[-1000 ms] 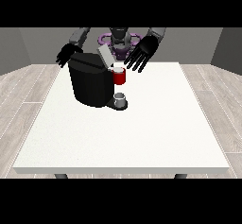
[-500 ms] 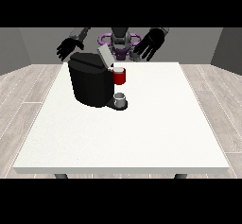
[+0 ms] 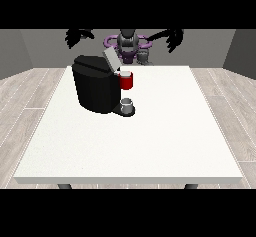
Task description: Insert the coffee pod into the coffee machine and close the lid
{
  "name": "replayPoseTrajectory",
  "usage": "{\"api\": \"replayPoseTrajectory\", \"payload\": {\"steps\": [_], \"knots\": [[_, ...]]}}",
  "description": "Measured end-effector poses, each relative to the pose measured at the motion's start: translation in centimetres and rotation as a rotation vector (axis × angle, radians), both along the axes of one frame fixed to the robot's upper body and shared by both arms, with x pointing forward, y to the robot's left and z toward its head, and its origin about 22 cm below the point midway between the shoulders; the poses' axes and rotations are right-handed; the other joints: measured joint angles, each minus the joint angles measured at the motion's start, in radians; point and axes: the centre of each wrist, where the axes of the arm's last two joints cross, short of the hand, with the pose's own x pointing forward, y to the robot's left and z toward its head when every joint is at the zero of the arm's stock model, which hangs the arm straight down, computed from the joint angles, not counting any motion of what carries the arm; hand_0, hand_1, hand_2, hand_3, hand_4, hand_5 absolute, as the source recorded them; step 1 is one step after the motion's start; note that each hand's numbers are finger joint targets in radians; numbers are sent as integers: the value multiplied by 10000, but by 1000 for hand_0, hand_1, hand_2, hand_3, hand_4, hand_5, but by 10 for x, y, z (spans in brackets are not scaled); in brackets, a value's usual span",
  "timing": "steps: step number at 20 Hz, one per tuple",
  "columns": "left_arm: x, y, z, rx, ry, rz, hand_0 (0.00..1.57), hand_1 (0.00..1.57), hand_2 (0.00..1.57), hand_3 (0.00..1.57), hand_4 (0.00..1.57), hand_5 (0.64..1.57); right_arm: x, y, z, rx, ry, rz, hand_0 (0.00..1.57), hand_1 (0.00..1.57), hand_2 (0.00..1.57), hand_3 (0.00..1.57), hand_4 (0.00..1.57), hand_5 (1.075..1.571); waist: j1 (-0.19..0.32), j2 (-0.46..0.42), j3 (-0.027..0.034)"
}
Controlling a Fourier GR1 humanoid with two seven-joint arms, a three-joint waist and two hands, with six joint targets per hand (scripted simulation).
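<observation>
Grey walls and pale wood-plank flooring surround a large white rectangular table, behind which one humanoid robot with a dark grey head and purple-trimmed torso stands with both arms raised. One boxy black coffee machine sits on the table's far-left part, its single grey lid tilted up and open. One red brewing head juts from the coffee machine's side nearer the view's right, and a small pale round top, apparently the coffee pod, shows in it, though it is too small to be sure. One small grey cup stands on the coffee machine's black base, directly below the red brewing head. Two black hands are up in the air, well apart from the coffee machine and touching nothing. The hand at the view's left hangs above and behind the coffee machine, its fingers spread and drooping downward. The hand at the view's right hangs well off to the coffee machine's right and higher than its lid, fingers likewise spread and pointing down. The pod's place in the brewing head lies below and between the two hands, about midway. No brand, label or writing can be read on the coffee machine.
</observation>
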Motion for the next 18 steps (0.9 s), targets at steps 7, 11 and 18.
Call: {"api": "replayPoseTrajectory", "payload": {"steps": [7,11,18], "knots": [[-28,2,-45,-1646,779,328,0,0,0,0,0,1571,15,-4,34,-258,-392,833,0,0,0,0,0,1571,717,-491,5],[-41,-5,-59,-2391,973,139,0,0,0,0,0,1571,20,-6,40,-495,-510,1143,0,0,0,0,0,1571,1294,-494,5],[-61,-10,-70,-3325,1109,54,0,0,0,0,0,1571,30,2,43,-1038,-547,1685,0,0,0,0,0,1571,1915,-346,8]]}}
